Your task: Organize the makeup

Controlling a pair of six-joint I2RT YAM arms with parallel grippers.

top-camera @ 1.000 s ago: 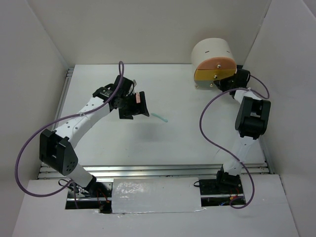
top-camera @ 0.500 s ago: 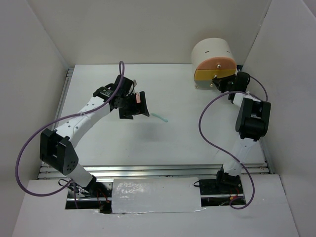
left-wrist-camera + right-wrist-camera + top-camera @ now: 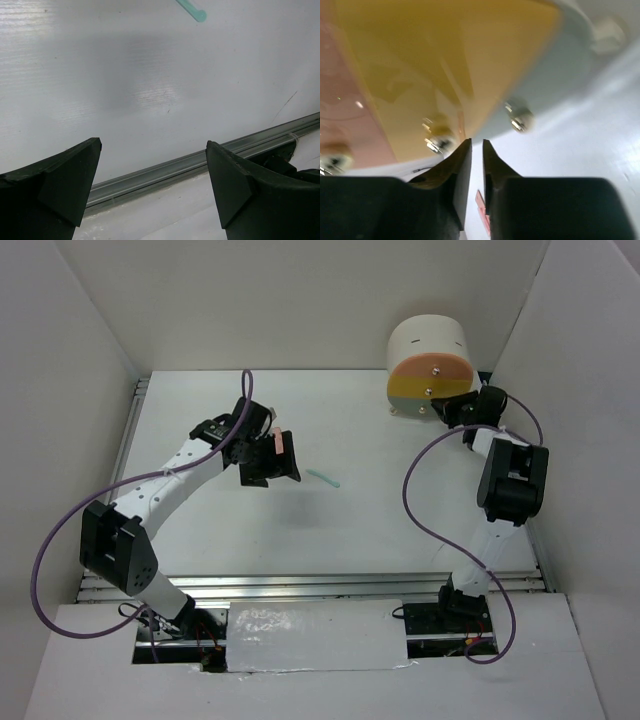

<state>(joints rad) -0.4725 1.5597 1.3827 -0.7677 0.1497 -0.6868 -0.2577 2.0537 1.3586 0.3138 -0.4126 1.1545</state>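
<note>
Overhead, the top camera showed a white table (image 3: 220, 530) enclosed by white walls. The left gripper (image 3: 290, 462) hung over the middle-left of the table with its fingers spread apart and nothing between them. A short mint-green stick (image 3: 322, 478) lay flat on the table just to the right of that gripper, not touching it. At the far right corner stood a round cream drawer unit (image 3: 430, 340), its peach front above its yellow front. The right gripper (image 3: 448, 412) pointed at the lower edge of the yellow front, right beside it.

From the left wrist camera, the left gripper (image 3: 154, 145) appeared as two black fingers held wide apart and holding nothing. Bare table (image 3: 125, 75) filled the view beyond them. One end of the mint-green stick (image 3: 191, 10) showed at the top edge, well clear of the fingers. A metal rail (image 3: 200, 160) ran along the table edge.

From the right wrist camera, the right gripper (image 3: 476, 145) had its fingers drawn almost together, with only a thin slit between them and nothing seen gripped. The tips sat just below the yellow front (image 3: 445, 60), beside a small brass knob (image 3: 440, 137). The picture was blurred, so whether they touched could not be told.
</note>
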